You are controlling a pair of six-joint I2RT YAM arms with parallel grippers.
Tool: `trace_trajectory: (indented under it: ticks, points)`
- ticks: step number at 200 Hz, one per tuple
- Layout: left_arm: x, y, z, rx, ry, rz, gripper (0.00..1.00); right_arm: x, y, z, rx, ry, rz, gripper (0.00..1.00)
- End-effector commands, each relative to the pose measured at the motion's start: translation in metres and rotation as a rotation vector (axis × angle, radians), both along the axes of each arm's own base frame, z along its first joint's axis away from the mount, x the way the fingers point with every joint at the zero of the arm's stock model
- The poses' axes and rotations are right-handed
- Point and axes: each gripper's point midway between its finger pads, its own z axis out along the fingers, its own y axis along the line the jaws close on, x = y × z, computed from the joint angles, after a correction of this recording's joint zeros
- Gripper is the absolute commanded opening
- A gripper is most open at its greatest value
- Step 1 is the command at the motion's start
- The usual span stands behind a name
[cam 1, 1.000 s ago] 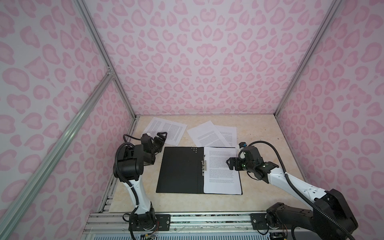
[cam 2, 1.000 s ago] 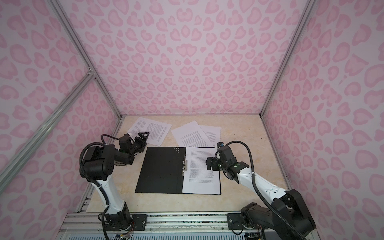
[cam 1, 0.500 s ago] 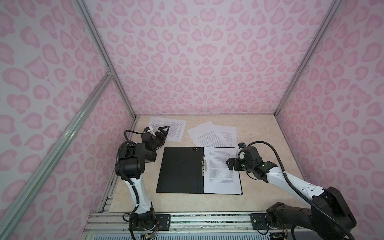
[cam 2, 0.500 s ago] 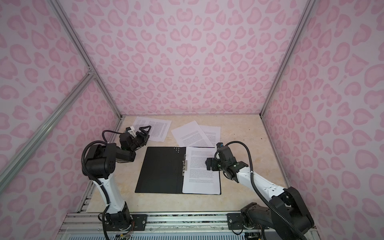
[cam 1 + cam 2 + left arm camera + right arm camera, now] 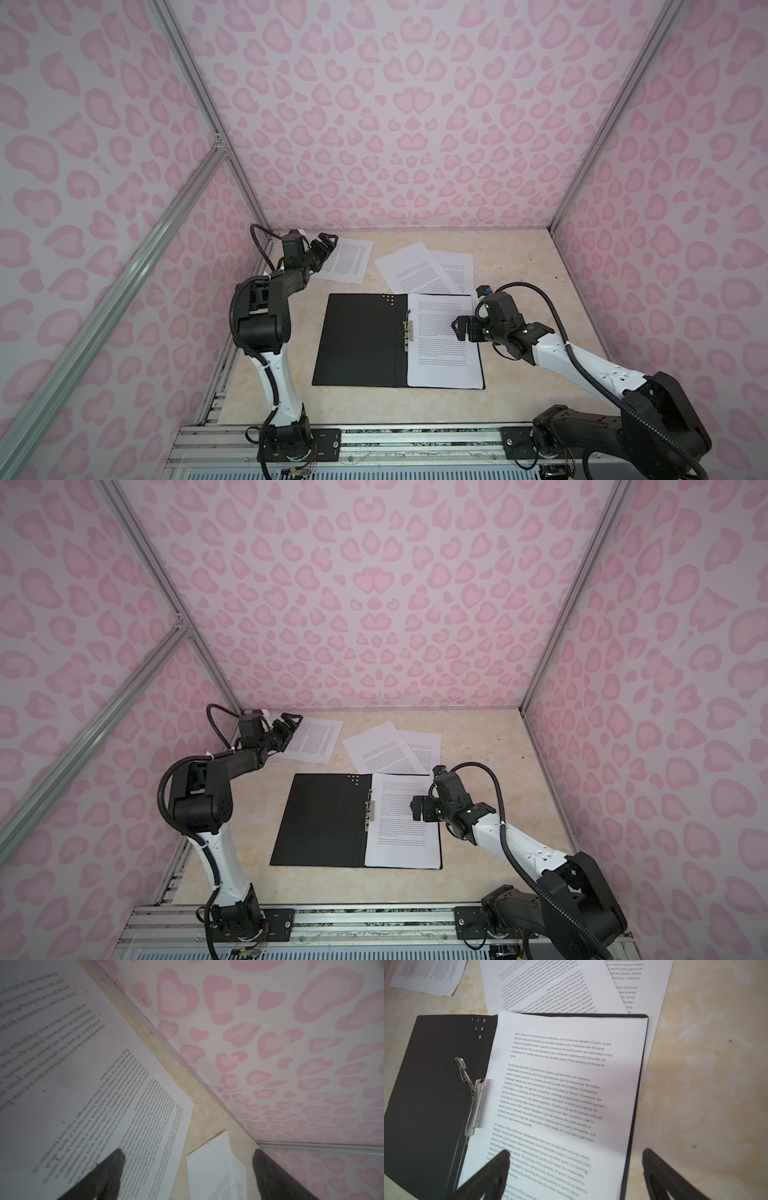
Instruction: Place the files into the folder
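The black folder lies open in mid-table, its metal clip at the spine. One printed sheet lies on its right half. My right gripper hovers open above that sheet's outer edge, holding nothing. Other files lie loose behind: one sheet at the back left, two overlapping sheets at the back middle. My left gripper is open over the back-left sheet's far corner, empty.
Pink heart-patterned walls close the table in at the back and both sides; the left gripper is close to the back wall. Bare beige tabletop shows to the right of the folder.
My left gripper has swung toward the back wall, from beside the folder's far-left corner to over the back-left sheet. The right arm has hardly moved.
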Motion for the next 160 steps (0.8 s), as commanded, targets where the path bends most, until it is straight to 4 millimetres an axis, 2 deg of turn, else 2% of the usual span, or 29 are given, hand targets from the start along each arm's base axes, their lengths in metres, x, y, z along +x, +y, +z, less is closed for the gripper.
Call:
trace_trajectory:
  ticks: [1, 34, 67, 104, 135, 160]
  points:
    - [-0.011, 0.022, -0.04, 0.159, 0.209, 0.015, 0.98, 0.004, -0.002, -0.002, -0.016, -0.016, -0.008, 0.99]
    - [-0.001, 0.038, -0.06, 0.233, 0.328, 0.017, 0.98, 0.006, -0.003, -0.006, -0.021, -0.007, -0.018, 0.99]
    - [0.003, 0.039, -0.086, 0.24, 0.417, -0.015, 0.98, 0.007, -0.004, -0.007, -0.004, -0.002, -0.02, 0.99]
    - [-0.001, 0.012, -0.08, 0.129, 0.439, -0.097, 0.98, 0.008, -0.004, -0.007, 0.009, -0.003, -0.023, 0.99]
    - [-0.011, -0.007, -0.093, 0.089, 0.487, -0.139, 0.98, 0.008, -0.003, -0.005, 0.026, -0.003, -0.018, 0.99]
    - [-0.018, -0.031, -0.099, 0.069, 0.501, -0.184, 0.98, 0.009, -0.006, -0.004, 0.034, -0.005, -0.031, 0.99]
